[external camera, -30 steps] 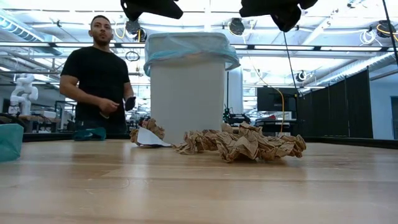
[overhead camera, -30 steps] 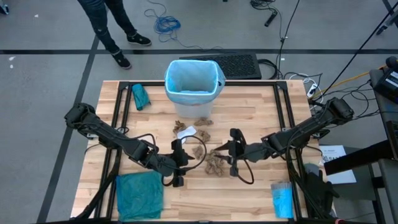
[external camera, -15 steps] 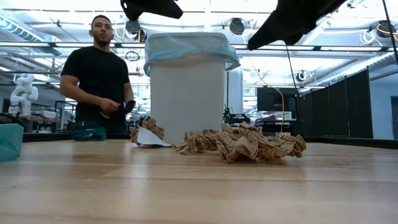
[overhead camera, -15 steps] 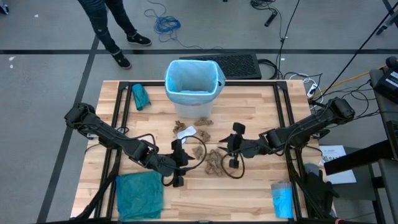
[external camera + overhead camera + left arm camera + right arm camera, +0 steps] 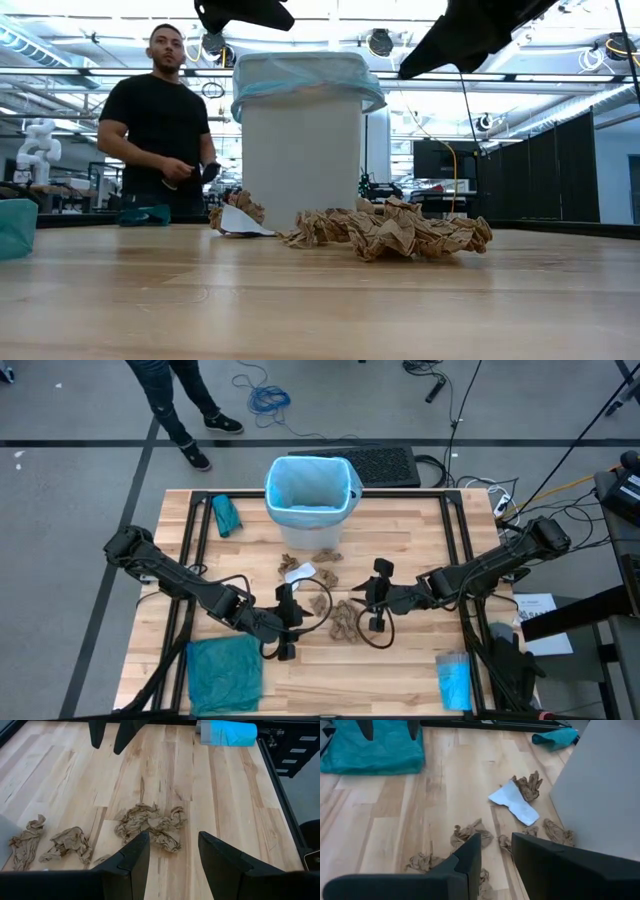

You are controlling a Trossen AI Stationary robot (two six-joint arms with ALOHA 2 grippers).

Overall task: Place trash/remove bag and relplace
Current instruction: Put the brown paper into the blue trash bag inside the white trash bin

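- Right tool has swung in over the paper-scrap pile since a sec ago, now paused; fingers a bit apart, nothing held.
- Left tool waits w/ fingers spread, empty.
- Trash lies on desk; light-blue liner in bin — pick prob. next.

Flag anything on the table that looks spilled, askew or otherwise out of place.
Crumpled brown paper scraps lie strewn on the wooden table in front of the lined bin, not inside it, with a white piece among them. The bin stands upright, its light blue liner folded neatly over the rim.
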